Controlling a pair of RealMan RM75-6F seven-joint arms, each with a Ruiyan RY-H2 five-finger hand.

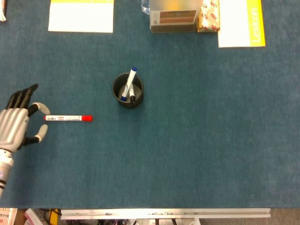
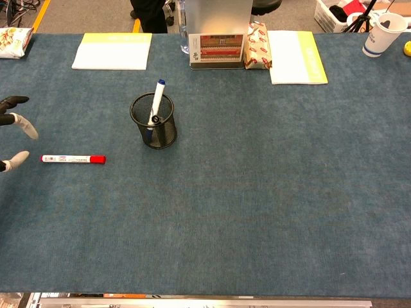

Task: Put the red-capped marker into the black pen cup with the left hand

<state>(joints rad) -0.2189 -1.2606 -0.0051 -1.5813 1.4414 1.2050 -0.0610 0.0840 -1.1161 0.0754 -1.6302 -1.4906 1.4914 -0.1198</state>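
Observation:
The red-capped marker (image 1: 68, 118) (image 2: 73, 158) lies flat on the blue table cloth, cap end pointing right. The black mesh pen cup (image 1: 127, 91) (image 2: 153, 120) stands to its upper right and holds a blue-capped marker and a dark pen. My left hand (image 1: 18, 122) (image 2: 14, 131) hovers just left of the marker's white end, fingers spread and holding nothing; it does not touch the marker. Neither view shows my right hand.
A yellow-edged white pad (image 1: 81, 15) lies at the back left. A box (image 1: 173, 18), a snack packet (image 1: 208, 16) and a second white-and-yellow booklet (image 1: 241, 22) sit along the back edge. A paper cup (image 2: 384, 32) stands at the far right.

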